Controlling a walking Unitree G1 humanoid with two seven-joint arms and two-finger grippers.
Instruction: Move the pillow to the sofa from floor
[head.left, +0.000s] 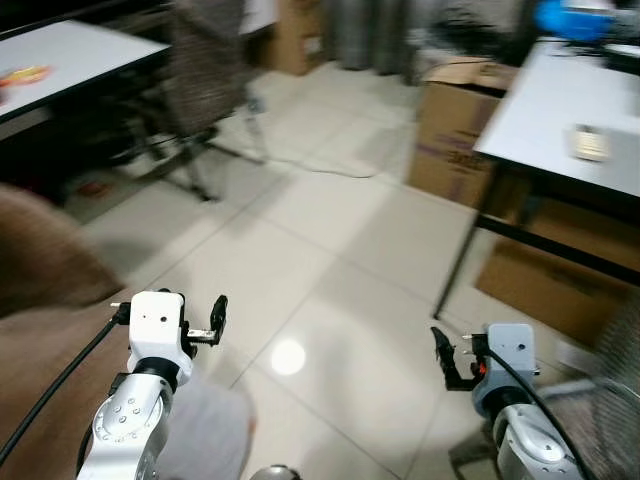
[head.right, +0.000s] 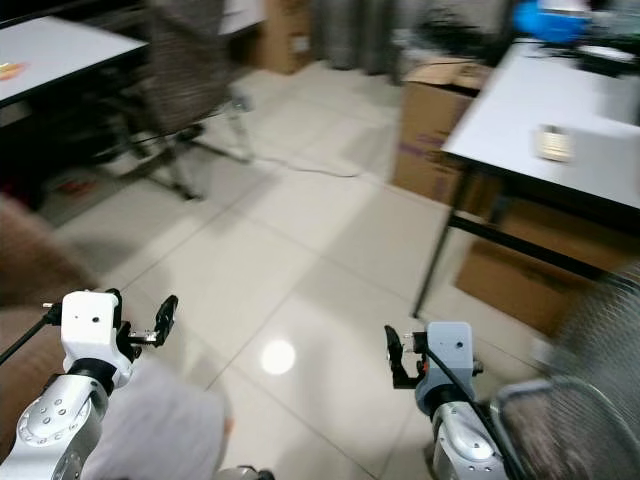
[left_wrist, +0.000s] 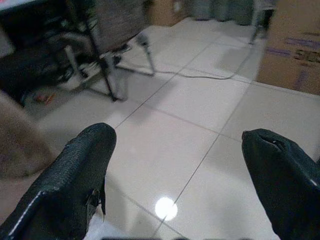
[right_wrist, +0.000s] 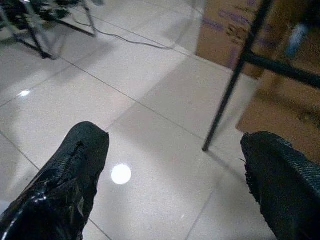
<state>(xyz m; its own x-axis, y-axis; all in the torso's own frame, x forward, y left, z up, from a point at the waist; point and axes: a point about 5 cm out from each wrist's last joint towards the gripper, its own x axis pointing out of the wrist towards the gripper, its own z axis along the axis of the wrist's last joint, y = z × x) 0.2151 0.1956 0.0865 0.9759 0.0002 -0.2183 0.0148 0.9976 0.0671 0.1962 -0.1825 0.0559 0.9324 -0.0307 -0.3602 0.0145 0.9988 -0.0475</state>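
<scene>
Your left gripper (head.left: 216, 318) and right gripper (head.left: 440, 358) hang nearest you over pale tile floor (head.left: 330, 260), both with fingers spread and holding nothing. A brown sofa (head.left: 40, 290) edges in at your left, beside the left gripper. The pale grey pillow is on the floor by the left gripper. Right of you stands a table (head.left: 570, 110) with boxes (head.left: 450, 130) beneath.

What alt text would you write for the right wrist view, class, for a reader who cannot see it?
The right end effector hangs open over a glossy white tiled floor, its two black fingers spread wide with nothing between them. Ahead stand a black table leg and cardboard boxes; a cable trails across the tiles.
</scene>
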